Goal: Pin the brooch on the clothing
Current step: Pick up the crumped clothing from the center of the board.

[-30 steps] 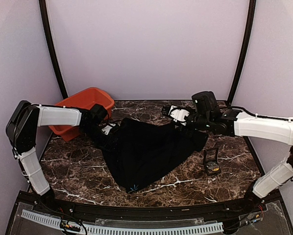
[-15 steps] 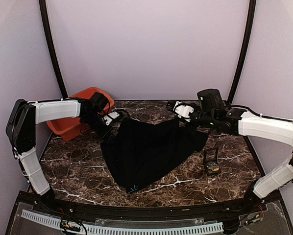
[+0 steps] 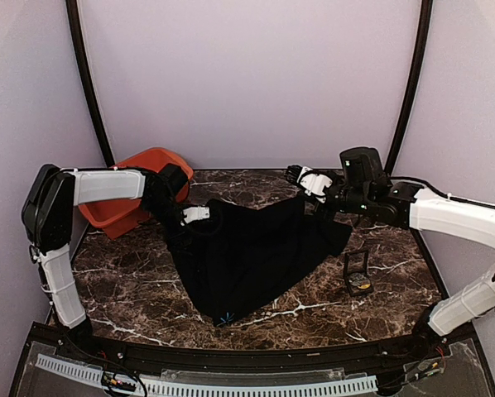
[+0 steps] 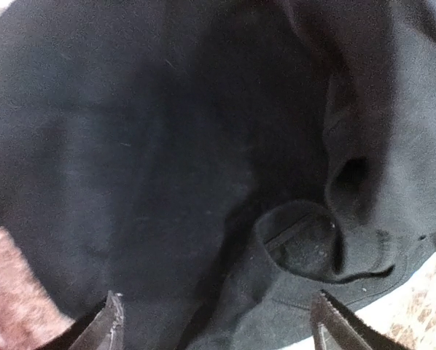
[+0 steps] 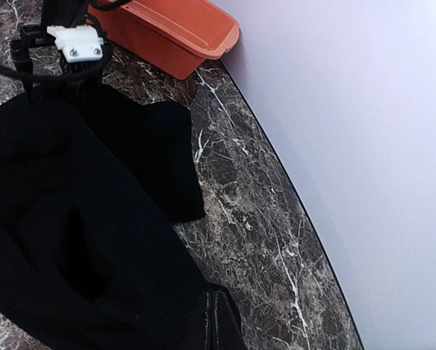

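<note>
Brooch and shirt are seen apart: the brooch (image 3: 361,286), judged to be the yellow-gold speck at the foot of a small black hinged case (image 3: 357,266), is set on the bench (image 3: 123,289) near the right edge of the black T-shirt (image 3: 247,256) and is not yet pinned. It lies toward the near edge and to the right of the right claw (image 3: 308,179), whose arm is by far the closer. That claw is shut, its fingers together. The left claw (image 3: 194,215) is well apart, across the cloth, spread wide with nothing held. The shirt is rumpled, broad at the far side between the claws and narrowing to the starburst print (image 3: 224,318). Dark veined marble is bounded by lilac walls (image 3: 247,83), with an orange tub (image 3: 127,186) at the far left.
</note>
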### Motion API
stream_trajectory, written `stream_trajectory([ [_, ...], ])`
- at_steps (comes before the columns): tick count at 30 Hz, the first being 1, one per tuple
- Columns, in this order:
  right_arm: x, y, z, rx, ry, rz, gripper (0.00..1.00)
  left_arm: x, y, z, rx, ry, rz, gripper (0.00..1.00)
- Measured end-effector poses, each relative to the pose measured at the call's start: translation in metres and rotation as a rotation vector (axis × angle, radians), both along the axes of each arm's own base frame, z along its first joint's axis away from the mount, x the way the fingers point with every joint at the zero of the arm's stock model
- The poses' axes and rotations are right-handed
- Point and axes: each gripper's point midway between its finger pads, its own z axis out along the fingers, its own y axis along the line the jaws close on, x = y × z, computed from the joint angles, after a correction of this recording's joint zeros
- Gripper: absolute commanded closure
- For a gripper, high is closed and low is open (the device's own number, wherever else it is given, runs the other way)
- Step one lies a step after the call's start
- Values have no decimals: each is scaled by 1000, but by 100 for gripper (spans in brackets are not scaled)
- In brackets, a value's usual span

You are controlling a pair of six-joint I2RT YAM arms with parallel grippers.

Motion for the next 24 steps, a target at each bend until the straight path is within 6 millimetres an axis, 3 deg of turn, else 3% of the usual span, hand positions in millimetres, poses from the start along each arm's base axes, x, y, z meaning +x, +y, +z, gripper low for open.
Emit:
stream_trajectory([
  [5, -1, 1, 0, 6, 6, 8, 100, -4, -1, -34, 46, 102, -58, 38],
  [7, -2, 2, -1, 7, 8, 11, 100, -2, -2, -39, 47, 112, -68, 45],
  [12, -3, 3, -1, 11, 12, 17, 100, -3, 0, -37, 45, 120, -80, 69],
  [17, -3, 3, -1, 11, 12, 17, 100, -8, -1, -35, 30, 136, -91, 75],
  [19, -3, 3, -1, 11, 12, 17, 100, -9, -2, -31, 20, 135, -94, 97],
  [24, -3, 3, -1, 11, 11, 16, 100, -15, -2, -16, -13, 113, -106, 99],
])
